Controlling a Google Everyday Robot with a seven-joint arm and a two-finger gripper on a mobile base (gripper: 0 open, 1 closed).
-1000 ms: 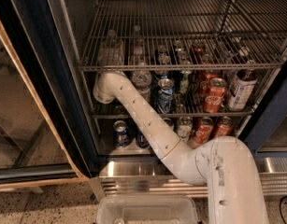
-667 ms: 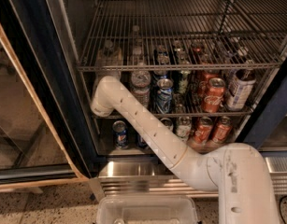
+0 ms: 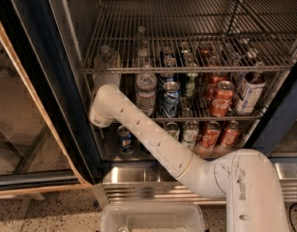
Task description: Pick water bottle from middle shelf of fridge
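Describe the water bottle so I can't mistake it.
In the fridge, look along the front of the middle shelf. The water bottle stands at its left end, just right of the white arm; the gripper sits further left, below the upper rack. Unlike the blue-and-silver can beside it, it is clear, ribbed and taller.

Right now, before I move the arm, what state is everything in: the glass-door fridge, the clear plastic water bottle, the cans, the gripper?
Dark-framed glass-door fridge: door open.
Silver wire-grid middle shelf: level, stocked with drinks.
Clear ribbed plastic water bottle: upright on the middle shelf, not held.
Red Coca-Cola can: upright on the same shelf.
White arm's gripper: inside the fridge, left of the water bottle, apart from it.
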